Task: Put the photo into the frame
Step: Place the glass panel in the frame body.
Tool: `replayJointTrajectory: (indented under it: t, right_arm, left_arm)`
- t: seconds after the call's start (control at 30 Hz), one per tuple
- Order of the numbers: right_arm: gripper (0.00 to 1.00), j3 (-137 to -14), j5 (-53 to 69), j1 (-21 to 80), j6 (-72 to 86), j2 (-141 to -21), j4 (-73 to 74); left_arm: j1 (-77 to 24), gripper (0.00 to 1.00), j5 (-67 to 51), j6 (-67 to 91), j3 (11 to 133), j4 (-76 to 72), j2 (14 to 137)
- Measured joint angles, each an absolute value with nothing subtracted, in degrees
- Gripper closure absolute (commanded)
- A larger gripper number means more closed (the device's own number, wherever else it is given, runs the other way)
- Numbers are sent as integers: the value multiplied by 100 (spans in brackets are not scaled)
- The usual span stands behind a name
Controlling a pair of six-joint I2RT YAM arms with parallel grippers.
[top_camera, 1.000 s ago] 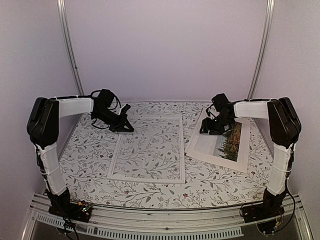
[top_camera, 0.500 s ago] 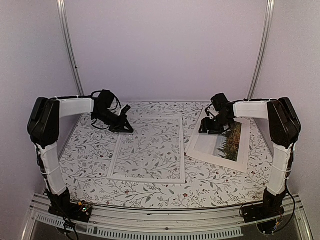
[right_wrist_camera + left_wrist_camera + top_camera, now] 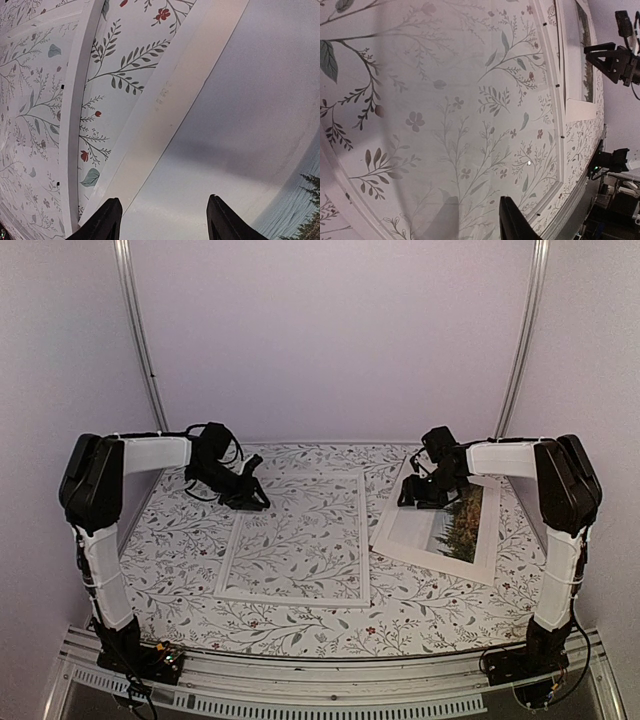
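The frame (image 3: pixel 362 540) is thin and white and lies flat mid-table, the flowered cloth showing through its pane. The photo (image 3: pixel 415 530) lies face up to its right, slightly skewed. My left gripper (image 3: pixel 254 497) is low at the frame's far left corner. In the left wrist view one black finger (image 3: pixel 512 222) stands over the pane, apart from a dim grey shape beside it, with the frame's border (image 3: pixel 559 100) beyond. My right gripper (image 3: pixel 415 498) hovers over the photo's far left part. Its fingertips (image 3: pixel 111 212) stand wide apart above the photo (image 3: pixel 240 130), holding nothing.
A flowered cloth (image 3: pixel 180 540) covers the table. Pale walls close in at the back and both sides. The right arm (image 3: pixel 615 55) shows in the left wrist view, past the photo (image 3: pixel 572 65). The frame's right border (image 3: pixel 75 100) runs left of the photo.
My left gripper's jaws have parted. The right arm, the frame and the photo have not moved.
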State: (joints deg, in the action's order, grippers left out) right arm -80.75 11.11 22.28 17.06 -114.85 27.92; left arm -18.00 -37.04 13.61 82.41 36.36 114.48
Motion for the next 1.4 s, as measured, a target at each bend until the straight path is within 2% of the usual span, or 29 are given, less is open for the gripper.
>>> replayJointTrajectory:
  t: [0.17, 0.53, 0.8, 1.03, 1.4]
  right_arm:
    - [39, -8075, 1111, 2246, 1708, -11485, 2792]
    - [39, -8075, 1114, 2252, 1708, -11485, 2792]
    - [39, -8073, 1120, 2346, 1708, -11485, 2742]
    - [39, -8206, 1315, 2818, 1717, -11472, 2547]
    - [39, -9496, 1752, 3789, 1841, -11907, 2362]
  left_arm:
    - [-1811, 57, -3629, 1356, 8267, 3680, 11448]
    - [-1824, 52, -3483, 1363, 8270, 3730, 11445]
    - [-1826, 51, -3395, 1361, 8270, 3730, 11445]
    - [-1826, 50, -3380, 1361, 8270, 3732, 11445]
    - [-1837, 50, -3382, 1361, 8254, 3719, 11445]
